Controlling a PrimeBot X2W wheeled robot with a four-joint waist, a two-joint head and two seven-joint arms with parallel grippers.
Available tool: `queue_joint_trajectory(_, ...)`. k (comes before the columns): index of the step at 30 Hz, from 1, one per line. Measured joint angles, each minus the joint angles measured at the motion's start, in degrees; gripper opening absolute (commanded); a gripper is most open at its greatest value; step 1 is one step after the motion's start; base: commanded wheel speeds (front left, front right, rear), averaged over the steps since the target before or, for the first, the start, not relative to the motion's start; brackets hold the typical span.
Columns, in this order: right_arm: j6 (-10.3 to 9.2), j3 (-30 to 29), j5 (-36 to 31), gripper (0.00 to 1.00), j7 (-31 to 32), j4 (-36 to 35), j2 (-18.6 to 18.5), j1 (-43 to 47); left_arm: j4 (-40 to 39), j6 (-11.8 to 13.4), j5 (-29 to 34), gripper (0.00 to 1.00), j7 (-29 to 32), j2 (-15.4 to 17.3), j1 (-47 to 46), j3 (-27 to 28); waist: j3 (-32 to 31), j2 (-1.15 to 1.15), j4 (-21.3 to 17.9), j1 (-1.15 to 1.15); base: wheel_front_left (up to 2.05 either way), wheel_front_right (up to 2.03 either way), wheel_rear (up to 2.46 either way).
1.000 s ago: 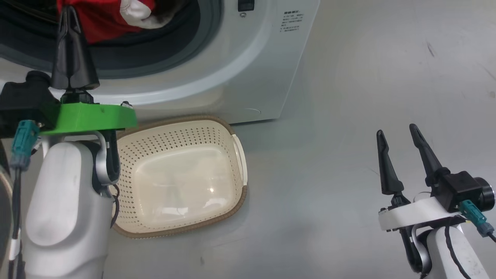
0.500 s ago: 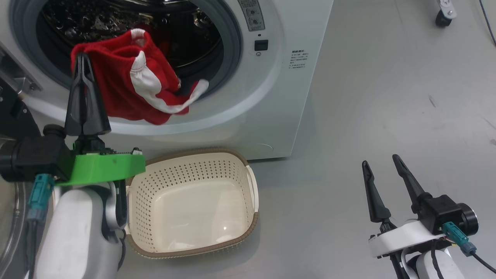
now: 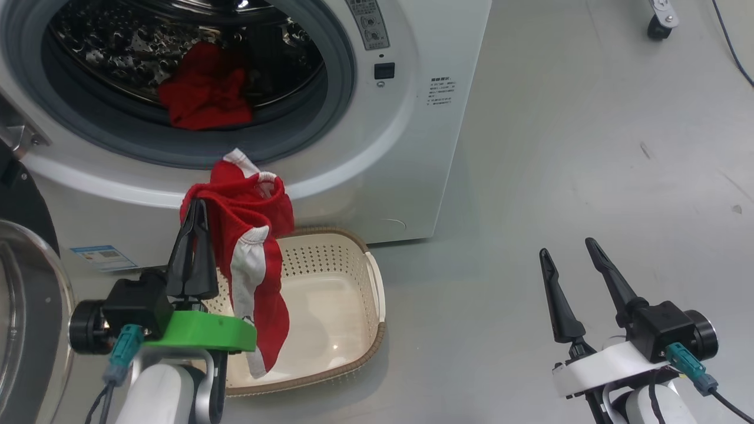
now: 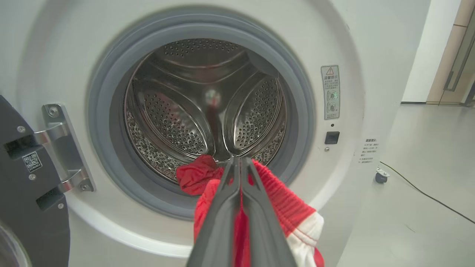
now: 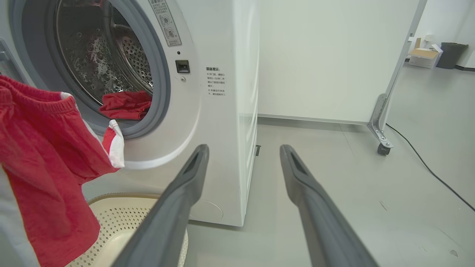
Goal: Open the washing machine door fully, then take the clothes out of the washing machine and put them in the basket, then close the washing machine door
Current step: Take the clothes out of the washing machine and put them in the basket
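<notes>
The washing machine door [image 3: 29, 330] is open. The left gripper [image 3: 197, 221] pinches one red cloth [image 3: 256, 265] above the basket [image 3: 353, 265]. More red clothes [image 3: 203, 97] lie in the washing machine [image 3: 424, 147]. The right gripper [image 3: 566, 247] is wide, holding nothing. Closing the door comes last.

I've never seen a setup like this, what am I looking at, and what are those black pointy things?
This is a wheeled robot with two arms. The black prongs are the fingers of its hands. One picture comes from a camera on its head, looking down; the other two come from its wrists, looking along the fingers. The left hand is shut on a red garment hanging over a cream basket on the floor. The right hand is open and empty. Ahead stands a washer with its door swung open; a second red garment lies in the drum.
</notes>
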Motion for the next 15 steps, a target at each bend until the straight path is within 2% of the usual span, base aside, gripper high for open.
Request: queue_joint_trajectory(15,0.0,0.08,0.31,1.0,0.0,-2.6,0.15,-0.55,9.61,-0.01,-1.93,0.0,2.32,-0.04,-0.51,-0.86,6.01,0.0,-2.79,0.0,0.0,0.0,0.0)
